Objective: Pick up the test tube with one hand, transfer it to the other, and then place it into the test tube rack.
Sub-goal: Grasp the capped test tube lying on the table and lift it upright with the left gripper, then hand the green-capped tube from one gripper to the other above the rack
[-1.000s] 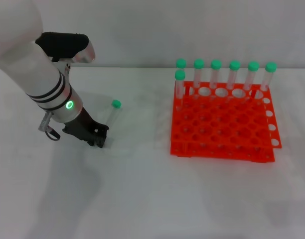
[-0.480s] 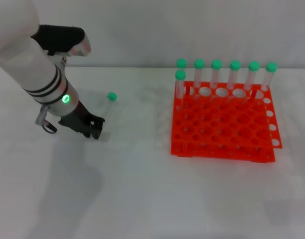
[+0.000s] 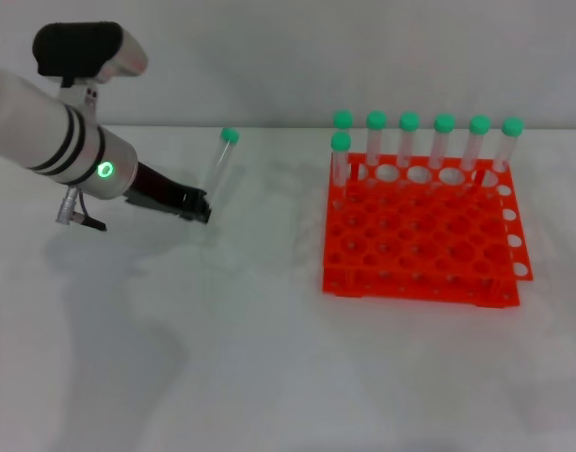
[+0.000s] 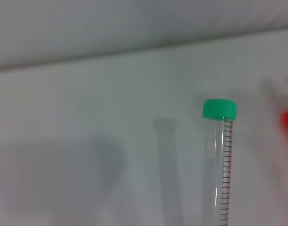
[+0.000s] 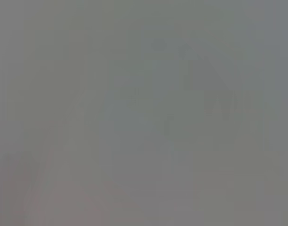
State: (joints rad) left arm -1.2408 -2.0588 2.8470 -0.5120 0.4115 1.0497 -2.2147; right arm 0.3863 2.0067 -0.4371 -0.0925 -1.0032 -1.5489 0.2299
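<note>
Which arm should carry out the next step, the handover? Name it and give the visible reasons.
Left. Its claw is shut on the test tube, held at a slant above the table, left of the test tube rack. The right arm is out of view.

The right wrist view shows only a plain grey surface (image 5: 144,113), even in tone from edge to edge. A faint darker smudge sits toward one side. No object, edge or gripper can be made out in it.
</note>
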